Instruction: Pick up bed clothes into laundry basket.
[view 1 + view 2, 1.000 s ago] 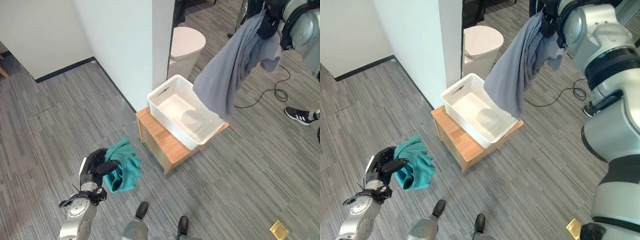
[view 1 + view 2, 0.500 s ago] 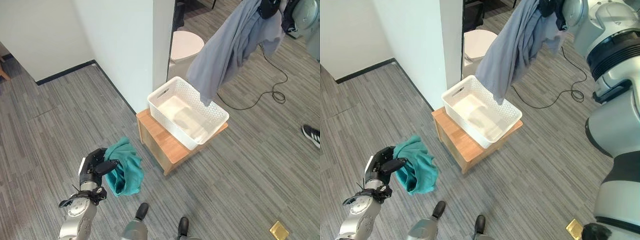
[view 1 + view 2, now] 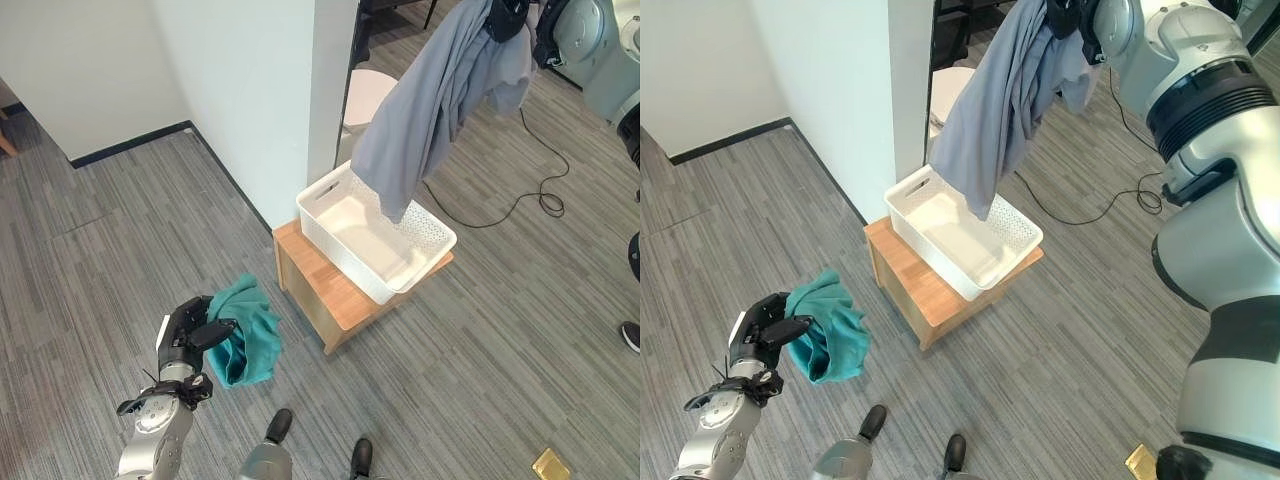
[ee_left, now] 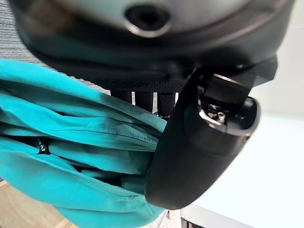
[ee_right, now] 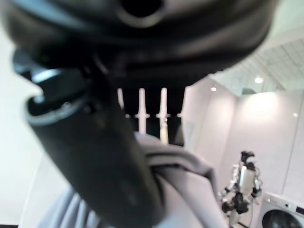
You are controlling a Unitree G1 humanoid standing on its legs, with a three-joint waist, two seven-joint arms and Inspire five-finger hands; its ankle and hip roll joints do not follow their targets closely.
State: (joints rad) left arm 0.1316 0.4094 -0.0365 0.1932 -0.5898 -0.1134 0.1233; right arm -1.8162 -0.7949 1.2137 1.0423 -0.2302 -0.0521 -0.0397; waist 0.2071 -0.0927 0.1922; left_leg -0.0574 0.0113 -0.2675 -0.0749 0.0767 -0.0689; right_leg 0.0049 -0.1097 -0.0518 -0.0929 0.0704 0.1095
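Swung over from the 3 o'clock side, the grey garment point(image 3: 430, 100) now hangs with its lower end over the white laundry basket point(image 3: 330, 195) on the wooden stand point(image 3: 330, 290), bunched in the right hand's point(image 3: 1072, 17) curled fingers at 1 o'clock. At 7 o'clock, the left hand point(image 3: 185, 335) clutches teal cloth point(image 3: 250, 335) above the floor.

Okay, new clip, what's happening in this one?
The robot's right hand holds a grey garment raised high, its lower end dangling into the white laundry basket on a small wooden stand. Its left hand grips a bunched teal cloth low over the floor, away from the basket.
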